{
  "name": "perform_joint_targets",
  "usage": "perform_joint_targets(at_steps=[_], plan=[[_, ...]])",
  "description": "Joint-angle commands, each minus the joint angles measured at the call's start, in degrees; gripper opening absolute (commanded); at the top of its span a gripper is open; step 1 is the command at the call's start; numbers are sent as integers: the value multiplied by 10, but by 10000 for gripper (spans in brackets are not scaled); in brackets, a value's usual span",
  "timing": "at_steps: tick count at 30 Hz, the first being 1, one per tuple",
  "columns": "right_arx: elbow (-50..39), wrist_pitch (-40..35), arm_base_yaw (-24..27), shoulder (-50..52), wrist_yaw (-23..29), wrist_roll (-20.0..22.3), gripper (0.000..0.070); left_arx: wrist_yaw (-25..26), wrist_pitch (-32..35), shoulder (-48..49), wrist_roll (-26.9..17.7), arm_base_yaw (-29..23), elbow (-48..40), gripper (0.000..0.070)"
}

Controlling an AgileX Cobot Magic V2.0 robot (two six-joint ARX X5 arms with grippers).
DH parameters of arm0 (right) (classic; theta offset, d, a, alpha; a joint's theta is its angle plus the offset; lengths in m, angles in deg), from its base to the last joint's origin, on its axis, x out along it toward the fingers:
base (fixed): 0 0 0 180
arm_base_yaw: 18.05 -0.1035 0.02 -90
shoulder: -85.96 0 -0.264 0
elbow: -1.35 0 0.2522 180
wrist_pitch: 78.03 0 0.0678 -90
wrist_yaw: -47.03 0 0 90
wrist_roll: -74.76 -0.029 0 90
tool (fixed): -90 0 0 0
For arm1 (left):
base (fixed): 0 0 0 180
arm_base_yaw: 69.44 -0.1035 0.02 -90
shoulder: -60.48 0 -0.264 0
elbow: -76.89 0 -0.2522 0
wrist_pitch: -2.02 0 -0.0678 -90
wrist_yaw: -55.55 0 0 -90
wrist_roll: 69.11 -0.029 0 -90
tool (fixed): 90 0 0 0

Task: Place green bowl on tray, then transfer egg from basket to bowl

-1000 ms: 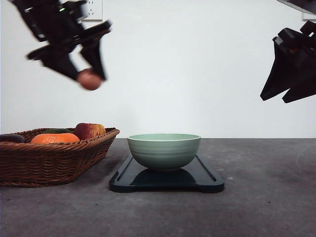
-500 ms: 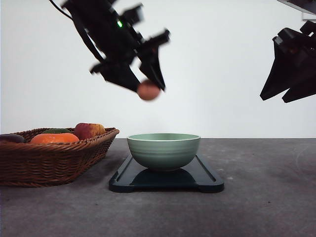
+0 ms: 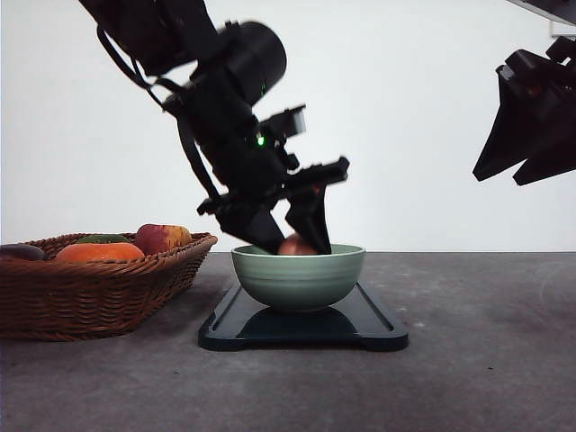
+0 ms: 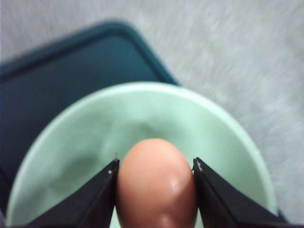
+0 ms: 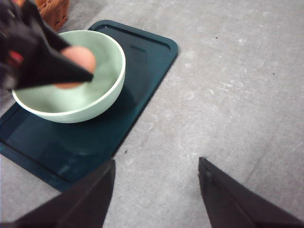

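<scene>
Left gripper [image 3: 290, 241] lowered into mouth of green bowl [image 3: 299, 277], jaws clamped on egg [image 3: 297, 245]; egg brownish-pink, top just above rim level in front view, pinched on both sides between dark fingers [image 4: 92, 199] in left wrist view; contact between egg and bowl floor not determinable.

Green bowl upright on tray [image 3: 378, 326], roughly centred along tray's length in front view; in right wrist view bowl [image 5: 102, 102] toward one end of tray [image 5: 142, 71], remainder of tray surface bare; egg [image 5: 78, 59] partly hidden behind left gripper fingers [image 5: 42, 66] over bowl interior.

Basket [image 3: 90, 292] on table [image 3: 486, 378] just left of tray, apart from it; contents: an orange fruit [image 3: 99, 253], a red-yellow apple-like fruit [image 3: 163, 238], a dark item at left edge [image 3: 20, 252], something green behind [image 3: 102, 238]; corner of basket [image 5: 53, 12] visible in right wrist view.

Right gripper [image 3: 526, 135] raised high at right, well clear of tray and bowl; fingers [image 5: 237, 199] spread wide apart, nothing between them, bare grey table below.
</scene>
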Motion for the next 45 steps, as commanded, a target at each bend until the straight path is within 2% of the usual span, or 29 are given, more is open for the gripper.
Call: perform_joint_targets(at_steps=[1,25,31,36,39,41,45], plan=[[4,-6,-2,-4,1,4,346,-2,12,-15,-5,6,10,223],[4,-21,-2,-4,1,4,346,-13,8,-39,-5,7,10,234],[4,-21,-2,-4,0,4,346,-12,5,-39,-3,7,11,355],[4,-21,-2,-4,0,4,346,-12,-10,-36,-3,7,15,375],[4,-21,-2,-4,0,4,346,-12,-34,-33,-3,7,31,472],[4,-21,-2,-4,0,4,346,-12,-57,-33,-4,7,49,511],[4,-21,-2,-4,0,4,346,-12,-106,-33,-4,6,94,513]])
